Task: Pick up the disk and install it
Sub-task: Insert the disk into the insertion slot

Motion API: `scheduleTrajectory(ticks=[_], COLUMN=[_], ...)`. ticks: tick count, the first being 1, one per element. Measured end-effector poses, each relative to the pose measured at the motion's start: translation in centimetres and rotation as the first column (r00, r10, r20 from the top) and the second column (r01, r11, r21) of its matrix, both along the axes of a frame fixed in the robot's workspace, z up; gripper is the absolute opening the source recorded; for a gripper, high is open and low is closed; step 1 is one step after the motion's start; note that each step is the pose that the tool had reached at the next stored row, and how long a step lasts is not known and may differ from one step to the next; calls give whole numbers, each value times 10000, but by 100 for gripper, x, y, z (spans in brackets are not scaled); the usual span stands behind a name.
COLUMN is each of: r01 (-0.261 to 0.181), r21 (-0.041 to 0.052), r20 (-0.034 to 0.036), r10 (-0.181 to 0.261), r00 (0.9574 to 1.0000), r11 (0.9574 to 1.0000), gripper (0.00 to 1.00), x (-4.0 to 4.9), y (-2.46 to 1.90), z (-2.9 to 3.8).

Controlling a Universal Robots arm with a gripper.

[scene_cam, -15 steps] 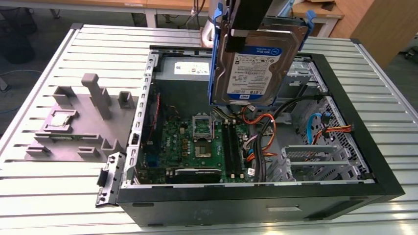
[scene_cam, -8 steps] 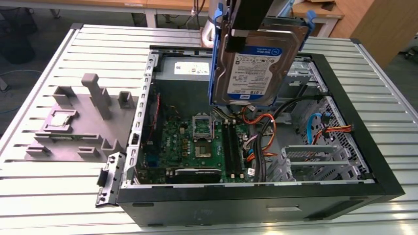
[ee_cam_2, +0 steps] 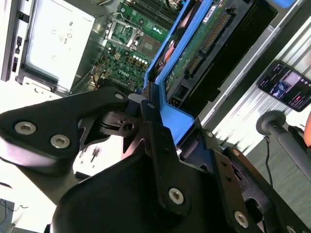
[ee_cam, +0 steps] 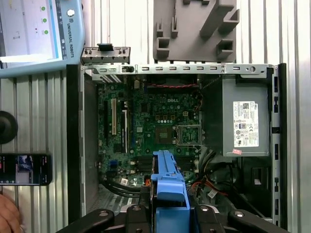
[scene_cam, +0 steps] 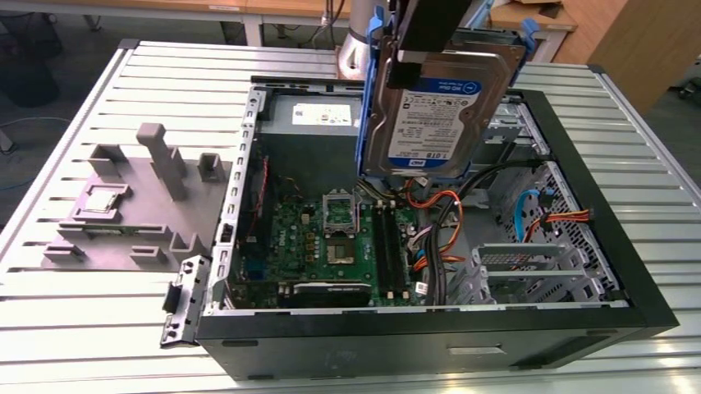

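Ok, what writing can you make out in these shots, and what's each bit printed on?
Nothing can be quoted with confidence; print stands here:
Disk: white-and-blue label, lines too small to read.
Power supply: white sticker, fine print too small to read.
Motherboard: white lettering, too small to read.
Pendant: lettering along its blue rim, too small to quote.
Phone: lit screen, unreadable.

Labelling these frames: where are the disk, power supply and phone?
disk [scene_cam: 436, 119]: exterior view, its label.
power supply [ee_cam: 246, 124]: first wrist view, its white sticker.
phone [ee_cam: 24, 169]: first wrist view, its screen.
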State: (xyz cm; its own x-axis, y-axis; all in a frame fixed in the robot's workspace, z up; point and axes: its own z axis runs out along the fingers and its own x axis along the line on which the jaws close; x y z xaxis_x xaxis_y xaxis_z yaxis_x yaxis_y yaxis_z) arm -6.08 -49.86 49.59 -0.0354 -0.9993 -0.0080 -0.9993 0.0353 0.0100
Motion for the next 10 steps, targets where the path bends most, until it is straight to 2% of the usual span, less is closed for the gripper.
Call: scheduleTrajectory(ticks=[10], r01=[-2], r21=[0], r20=[0], r10=[2], r00=[10000], r11=[10000], gripper=[36], x=[1], y=[-80], z=[-7])
